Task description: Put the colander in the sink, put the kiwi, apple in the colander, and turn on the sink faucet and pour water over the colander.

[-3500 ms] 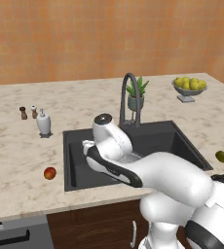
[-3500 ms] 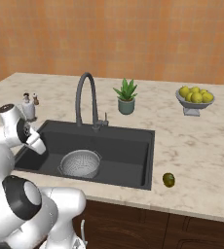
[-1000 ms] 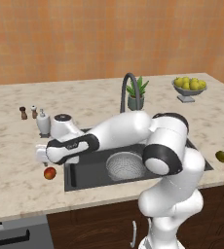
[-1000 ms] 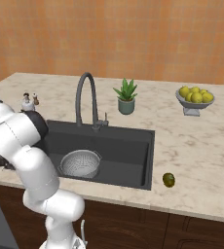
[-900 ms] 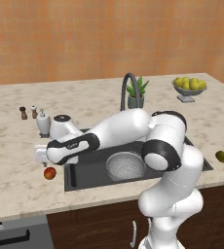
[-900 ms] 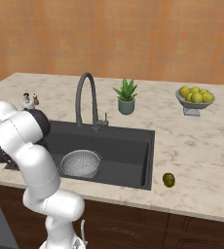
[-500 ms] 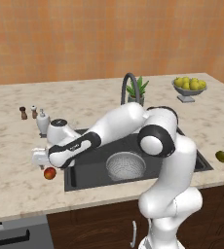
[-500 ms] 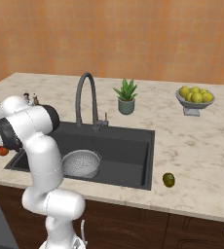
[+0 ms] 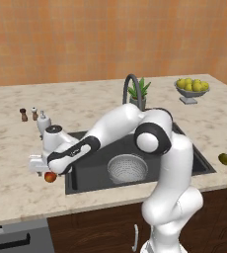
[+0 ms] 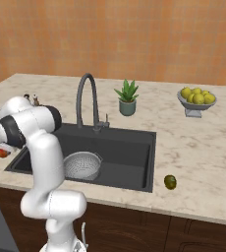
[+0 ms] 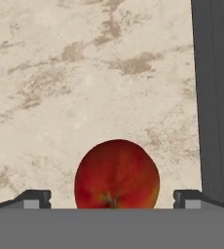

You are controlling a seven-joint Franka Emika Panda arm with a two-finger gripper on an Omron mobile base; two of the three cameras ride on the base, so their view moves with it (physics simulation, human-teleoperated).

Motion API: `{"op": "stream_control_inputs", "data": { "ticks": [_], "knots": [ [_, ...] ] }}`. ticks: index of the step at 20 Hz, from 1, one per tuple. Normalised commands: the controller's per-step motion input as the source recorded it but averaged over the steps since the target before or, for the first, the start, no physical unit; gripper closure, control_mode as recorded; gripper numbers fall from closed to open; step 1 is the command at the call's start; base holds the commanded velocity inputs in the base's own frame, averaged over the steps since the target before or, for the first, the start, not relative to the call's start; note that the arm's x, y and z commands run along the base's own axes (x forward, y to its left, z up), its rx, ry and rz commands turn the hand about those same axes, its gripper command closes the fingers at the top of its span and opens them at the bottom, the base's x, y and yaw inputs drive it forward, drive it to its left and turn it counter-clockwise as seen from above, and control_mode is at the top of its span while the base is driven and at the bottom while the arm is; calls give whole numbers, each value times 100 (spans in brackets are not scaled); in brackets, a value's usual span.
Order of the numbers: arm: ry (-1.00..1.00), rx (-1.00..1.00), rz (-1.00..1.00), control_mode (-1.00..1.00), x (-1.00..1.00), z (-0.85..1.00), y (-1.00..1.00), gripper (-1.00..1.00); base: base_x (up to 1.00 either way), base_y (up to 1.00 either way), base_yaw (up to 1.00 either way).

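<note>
Your gripper (image 11: pixel 113 197) is down at the left end of the desk (image 9: pixel 17 192), just left of the sink (image 9: pixel 93 170), with its fingers (image 11: pixel 33 198) spread as wide as they go and holding nothing. In the hand view the apple (image 11: pixel 117 175) sits on the marble between the two fingertips, one tip to each side of it with a gap at both sides, so the fingers are not closed on it; you cannot tell from that view whether either tip touches the fruit. In the left base view the apple (image 9: pixel 50 176) shows as a small red ball on the desk right under the hand, close to the sink's near left corner. The colander (image 9: pixel 128 168) already rests on the floor of the sink, near its middle, and has no fruit in it. The kiwi (image 9: pixel 225 158) lies on the desk to the right of the sink, toward the near edge and well apart from the apple. The sink faucet (image 10: pixel 85 101) stands at the far rim of the sink with its spout arching over the basin. Farther back you have a potted plant (image 10: pixel 127 97) just right of the faucet and a dish of lemons (image 10: pixel 197 100) at the far right.
</note>
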Motion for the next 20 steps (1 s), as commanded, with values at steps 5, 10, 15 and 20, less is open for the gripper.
{"op": "stream_control_inputs", "data": {
  "ticks": [5, 10, 15, 20],
  "knots": [
    [0, 0, 0, -100, 0, -35, -3, -100, 0, 0, 0],
    [0, 0, 0, -100, 0, -28, -12, 100, 0, 0, 0],
    [0, -3, 0, -100, -4, 32, -42, 100, 0, 0, 0],
    [8, -2, -8, -100, 0, 44, -70, 100, 0, 0, 0]
  ]
}}
